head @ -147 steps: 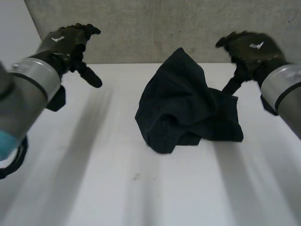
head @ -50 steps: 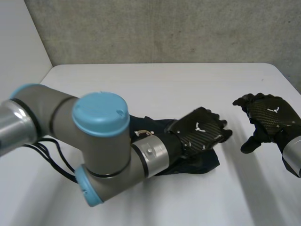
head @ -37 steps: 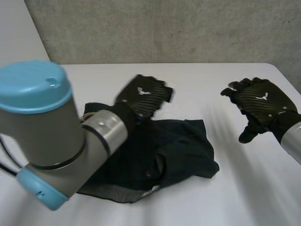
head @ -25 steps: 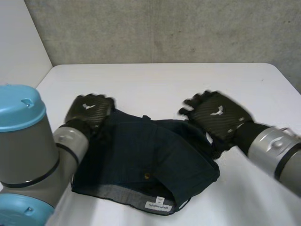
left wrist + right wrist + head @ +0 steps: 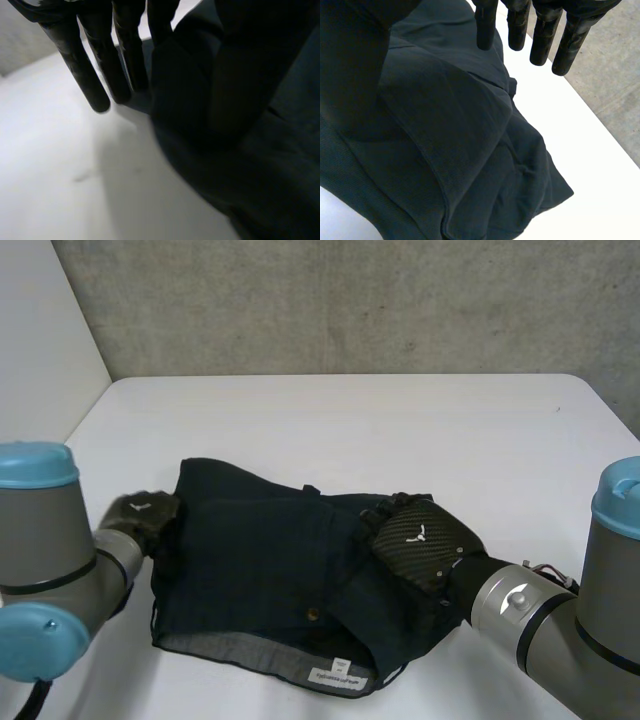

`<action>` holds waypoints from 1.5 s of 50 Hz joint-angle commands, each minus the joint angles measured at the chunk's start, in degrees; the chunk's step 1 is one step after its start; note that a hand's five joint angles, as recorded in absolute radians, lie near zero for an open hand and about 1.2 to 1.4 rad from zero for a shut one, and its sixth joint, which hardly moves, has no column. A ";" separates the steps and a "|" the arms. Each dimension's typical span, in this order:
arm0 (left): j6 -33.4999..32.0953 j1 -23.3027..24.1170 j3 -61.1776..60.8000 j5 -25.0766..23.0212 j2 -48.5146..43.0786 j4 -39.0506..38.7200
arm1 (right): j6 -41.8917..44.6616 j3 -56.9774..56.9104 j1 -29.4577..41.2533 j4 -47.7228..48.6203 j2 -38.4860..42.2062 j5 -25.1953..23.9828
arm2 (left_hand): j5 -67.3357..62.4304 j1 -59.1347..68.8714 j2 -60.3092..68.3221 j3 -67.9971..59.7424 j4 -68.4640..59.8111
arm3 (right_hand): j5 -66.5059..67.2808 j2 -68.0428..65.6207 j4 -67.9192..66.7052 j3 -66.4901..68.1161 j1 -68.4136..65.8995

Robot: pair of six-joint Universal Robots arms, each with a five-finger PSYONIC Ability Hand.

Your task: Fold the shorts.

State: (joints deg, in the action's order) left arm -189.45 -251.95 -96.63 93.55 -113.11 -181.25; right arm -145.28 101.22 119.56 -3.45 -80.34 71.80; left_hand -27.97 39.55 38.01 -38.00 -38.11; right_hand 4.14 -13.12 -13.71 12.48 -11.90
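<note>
From the head view, the dark shorts (image 5: 260, 570) lie spread on the white table (image 5: 350, 430), waistband toward the robot, with a small white label (image 5: 335, 677) at the near hem. Half a second ago the left hand (image 5: 140, 518) rested on the far left corner of the cloth. Now it sits lower, at the left edge, and that corner lies out flatter and wider than before. The right hand (image 5: 420, 545) was at the right edge of the shorts. Now it is over their right part, closer to the middle, palm down on the folds.

In the left wrist view, the fingers (image 5: 95, 75) are straight and apart, and their tips are just beside the edge of the shorts, above the bare table. The thumb is on the cloth side. The hand is closing on the edge of the shorts.

In the right wrist view, the fingers (image 5: 520, 25) are straight and released. The shorts lie wrinkled under the palm, and the fingertips are near the far edge of the cloth.
</note>
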 commanded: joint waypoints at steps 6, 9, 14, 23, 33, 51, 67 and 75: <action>1.80 -1.70 7.94 -0.22 -0.19 1.60 | 0.35 1.87 -0.73 0.81 -2.62 0.88 | -42.03 40.45 41.99 -42.00 -41.89 | -4.14 3.12 3.71 -2.48 1.90; 1.28 -4.34 11.28 3.04 4.64 0.37 | 0.35 1.96 -0.99 0.90 -3.33 0.79 | -42.03 40.45 41.99 -42.00 -41.89 | -4.14 3.12 3.71 -2.48 1.90; 0.92 -4.87 17.78 3.49 10.44 -3.58 | 0.08 1.88 -3.80 2.21 -3.86 0.79 | -42.03 40.45 41.99 -42.00 -41.89 | -4.14 3.12 3.71 -2.48 1.90; -1.18 10.38 27.10 -4.41 8.01 -4.73 | -0.88 2.05 -5.91 4.06 -3.86 2.20 | -42.03 40.45 41.99 -42.00 -41.89 | -4.14 3.12 3.71 -2.48 1.90; -8.74 29.83 28.52 -8.47 -6.41 -5.70 | -6.59 0.21 -12.85 6.70 -4.12 9.40 | -42.03 40.45 41.99 -42.00 -41.89 | -4.14 3.12 3.71 -2.48 1.90; -10.94 31.00 26.15 -6.36 -2.92 -5.87 | -7.21 -2.87 -20.95 6.53 -4.39 9.15 | 7.57 -9.15 -7.61 7.60 7.71 | -4.14 3.12 3.71 -2.48 1.90; -8.22 20.54 16.22 -5.65 10.28 -5.35 | -7.56 2.05 -10.76 -4.02 -12.91 -2.98 | 13.96 -15.54 -14.01 13.99 14.10 | -4.14 3.12 3.71 -2.48 1.90; -4.53 14.03 13.66 -4.34 9.66 -5.43 | -7.83 6.01 -0.30 -3.85 -8.79 -2.20 | 13.96 -15.54 -14.01 13.99 14.10 | -4.14 3.12 3.71 -2.48 1.90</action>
State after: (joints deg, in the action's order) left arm -196.84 -232.99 -81.28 88.03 -102.64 -186.60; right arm -152.88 104.55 111.62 -7.58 -92.73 68.72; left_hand -12.61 25.04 23.48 -23.79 -22.94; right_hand 4.14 -13.12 -13.71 12.48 -11.90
